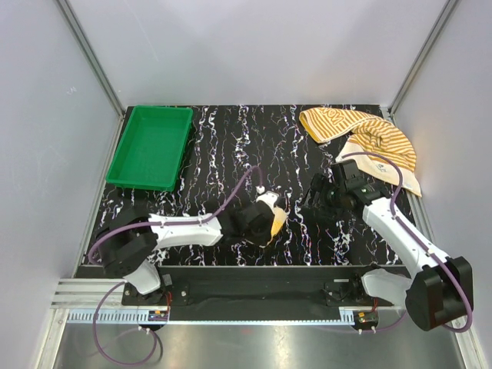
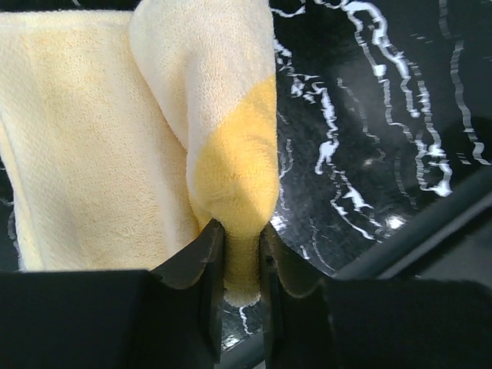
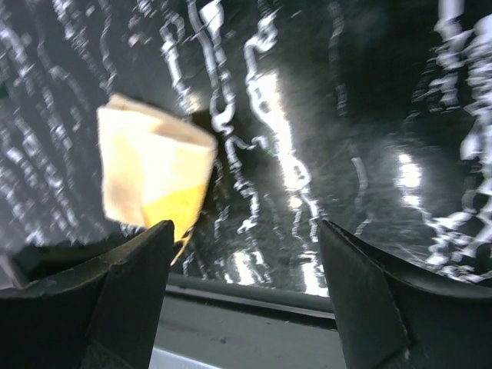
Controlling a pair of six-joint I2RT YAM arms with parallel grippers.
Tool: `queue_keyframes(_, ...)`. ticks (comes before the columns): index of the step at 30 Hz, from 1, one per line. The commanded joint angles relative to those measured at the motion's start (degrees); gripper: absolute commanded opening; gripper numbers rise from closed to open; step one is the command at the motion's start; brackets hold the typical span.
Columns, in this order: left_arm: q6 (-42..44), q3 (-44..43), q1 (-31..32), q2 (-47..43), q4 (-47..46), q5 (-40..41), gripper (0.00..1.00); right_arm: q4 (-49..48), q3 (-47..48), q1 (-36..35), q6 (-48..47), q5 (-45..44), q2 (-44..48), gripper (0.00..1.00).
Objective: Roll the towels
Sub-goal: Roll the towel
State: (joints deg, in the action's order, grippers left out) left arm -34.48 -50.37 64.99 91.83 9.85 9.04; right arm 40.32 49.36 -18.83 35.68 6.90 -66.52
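Note:
The pale yellow towel (image 1: 274,217) is a small folded bundle near the table's front middle. My left gripper (image 1: 266,223) is shut on it. In the left wrist view a fold of this towel (image 2: 231,169) is pinched between the jaws of the left gripper (image 2: 242,257), and the rest lies flat to the left. The orange-and-cream striped towel (image 1: 369,134) lies crumpled at the back right corner. My right gripper (image 1: 314,198) hovers between the two towels, open and empty. In the right wrist view the right gripper (image 3: 246,231) has its jaws wide apart, with the yellow towel (image 3: 154,173) ahead on the left.
A green tray (image 1: 127,157) stands at the back left of the black marbled table (image 1: 231,138). Grey walls close in the left, right and back sides. The table's front rail (image 3: 254,307) runs just below the right gripper.

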Motion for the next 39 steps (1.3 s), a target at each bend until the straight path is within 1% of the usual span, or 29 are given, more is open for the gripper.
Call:
queue_keyframes(1, -2.25, 2.55, -3.01, -3.23, -9.57, -12.54, 0.01, -11.02, -3.39, 0.11, 2.28, 10.83, 3.50, 0.83)
queue_keyframes(2, -3.48, 3.08, -3.81, -3.33, -10.71, -15.69, 0.00, -12.44, -5.31, 0.11, 2.55, 12.25, 3.68, 0.83)
queue_keyframes(4, -4.90, 5.36, -6.36, -3.15, -14.75, -18.51, 0.00, -16.83, -7.17, 0.02, 3.60, 16.47, 3.94, 0.83)
queue_keyframes(5, -6.81, 6.59, -7.33, -3.06, -16.60, -21.92, 0.00, -18.33, -9.09, 0.02, 4.13, 17.53, 3.77, 0.83)
queue_keyframes(6, -7.87, 7.56, -9.16, -2.89, -20.09, -23.26, 0.00, -19.30, -9.81, 0.11, 4.92, 18.41, 3.77, 0.83)
queue_keyframes(8, -10.85, 10.62, -11.02, -2.10, -23.89, -27.29, 0.00, -22.02, -12.08, 0.11, 5.62, 20.17, 3.68, 0.83)
queue_keyframes(9, -11.66, 11.43, -11.81, -1.66, -27.13, -28.19, 0.00, -22.64, -12.79, 0.11, 6.24, 20.35, 3.77, 0.83)
queue_keyframes(12, -14.65, 14.59, -14.10, 0.45, -32.93, -31.36, 0.00, -25.63, -15.96, 0.02, 7.38, 21.58, 4.47, 0.83)
queue_keyframes(18, -18.34, 17.23, -16.21, 4.49, -40.42, -34.52, 0.00, -32.40, -20.53, 0.02, 9.49, 25.35, 2.98, 0.83)
queue_keyframes(22, -18.52, 17.15, -16.65, 5.02, -40.79, -34.88, 0.00, -36.96, -22.20, 0.02, 9.76, 26.85, 1.57, 0.82)
queue_keyframes(26, -17.38, 16.18, -17.09, 4.93, -38.24, -34.53, 0.00, -39.52, -23.52, -0.07, 9.93, 26.59, -0.10, 0.82)
queue_keyframes(30, -17.11, 15.92, -17.44, 5.11, -38.06, -34.70, 0.00, -43.39, -24.40, -0.68, 10.64, 26.68, -2.82, 0.82)
queue_keyframes(35, -17.81, 16.79, -17.79, 5.90, -39.64, -35.23, 0.00, -47.60, -24.40, -3.49, 11.51, 25.36, -7.39, 0.81)
queue_keyframes(38, -17.90, 16.88, -17.97, 5.82, -39.90, -35.58, 0.00, -50.24, -24.66, -5.07, 12.30, 23.78, -9.67, 0.79)
queue_keyframes(39, -17.99, 16.97, -17.97, 5.81, -39.91, -35.58, 0.00, -51.20, -24.93, -5.34, 12.83, 23.60, -10.29, 0.77)
